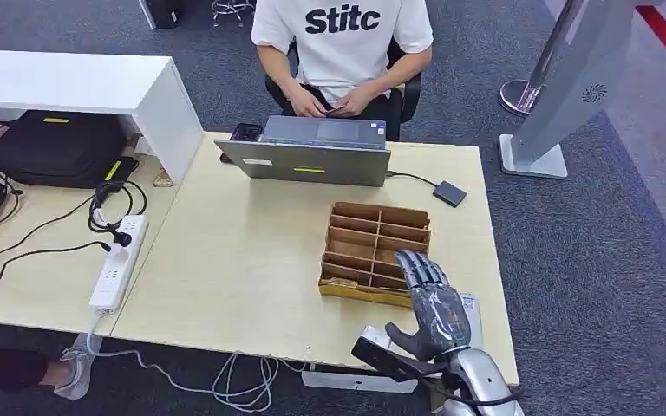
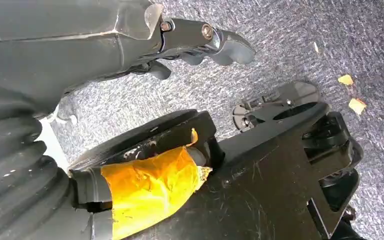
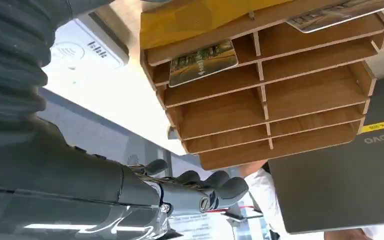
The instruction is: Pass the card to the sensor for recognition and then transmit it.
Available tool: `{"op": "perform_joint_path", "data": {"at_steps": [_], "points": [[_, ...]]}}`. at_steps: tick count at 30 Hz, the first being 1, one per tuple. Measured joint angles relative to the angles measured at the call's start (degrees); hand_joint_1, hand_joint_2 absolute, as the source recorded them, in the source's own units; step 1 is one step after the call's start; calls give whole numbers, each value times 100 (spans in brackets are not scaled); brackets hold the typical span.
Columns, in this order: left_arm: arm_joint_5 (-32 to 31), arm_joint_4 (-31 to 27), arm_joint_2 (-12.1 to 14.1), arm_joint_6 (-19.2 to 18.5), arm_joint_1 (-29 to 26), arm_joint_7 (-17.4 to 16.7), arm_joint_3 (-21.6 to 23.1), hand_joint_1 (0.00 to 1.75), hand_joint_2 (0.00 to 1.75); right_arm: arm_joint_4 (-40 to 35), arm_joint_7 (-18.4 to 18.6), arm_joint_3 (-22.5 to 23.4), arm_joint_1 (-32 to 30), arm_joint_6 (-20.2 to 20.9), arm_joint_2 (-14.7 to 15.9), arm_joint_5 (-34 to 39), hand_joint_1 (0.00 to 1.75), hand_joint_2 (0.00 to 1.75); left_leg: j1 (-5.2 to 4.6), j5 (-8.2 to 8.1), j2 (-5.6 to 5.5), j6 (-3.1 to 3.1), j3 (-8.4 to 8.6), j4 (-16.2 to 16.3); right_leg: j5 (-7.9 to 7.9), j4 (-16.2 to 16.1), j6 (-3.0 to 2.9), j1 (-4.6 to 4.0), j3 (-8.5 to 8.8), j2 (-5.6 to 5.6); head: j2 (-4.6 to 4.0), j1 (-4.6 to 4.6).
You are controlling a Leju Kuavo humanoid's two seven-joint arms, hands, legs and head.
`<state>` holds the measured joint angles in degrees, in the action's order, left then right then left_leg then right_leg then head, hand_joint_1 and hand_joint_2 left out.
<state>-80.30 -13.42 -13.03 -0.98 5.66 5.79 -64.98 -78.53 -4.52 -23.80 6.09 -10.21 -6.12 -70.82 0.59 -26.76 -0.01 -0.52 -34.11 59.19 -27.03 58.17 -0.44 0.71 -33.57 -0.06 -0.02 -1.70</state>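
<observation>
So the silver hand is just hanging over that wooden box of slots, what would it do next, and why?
Probably lower the right hand into the wooden organizer and pinch a card. The hand hovers open at the organizer's near corner with nothing in it, and the right wrist view shows cards lying in the slots. The white sensor beside the organizer cannot read a card until one is picked up.

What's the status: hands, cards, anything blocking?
Right hand open above the wooden rack, holding nothing. Left hand hangs over the carpet, empty. Cards in the rack. Nothing blocking.
</observation>
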Motion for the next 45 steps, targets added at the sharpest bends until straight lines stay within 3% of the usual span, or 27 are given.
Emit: {"op": "perform_joint_path", "data": {"at_steps": [20,26,45], "points": [[-9,0,0,-42,1,-9,-5,0,175,302,-22,35,14,-31,-192,-8,0,175,0,0,0,0,-1,0,0,0,0,0,0,0,0,-2],[-20,2,0,-44,2,-11,-5,0,175,402,277,-2,96,-199,-197,-445,0,175,0,0,0,0,-1,0,0,0,0,0,0,0,0,0],[-70,0,2,-48,3,-26,-5,0,175,606,439,-13,207,-319,-212,-784,0,175,0,0,-1,0,-1,0,0,0,0,0,0,0,0,0]]}}
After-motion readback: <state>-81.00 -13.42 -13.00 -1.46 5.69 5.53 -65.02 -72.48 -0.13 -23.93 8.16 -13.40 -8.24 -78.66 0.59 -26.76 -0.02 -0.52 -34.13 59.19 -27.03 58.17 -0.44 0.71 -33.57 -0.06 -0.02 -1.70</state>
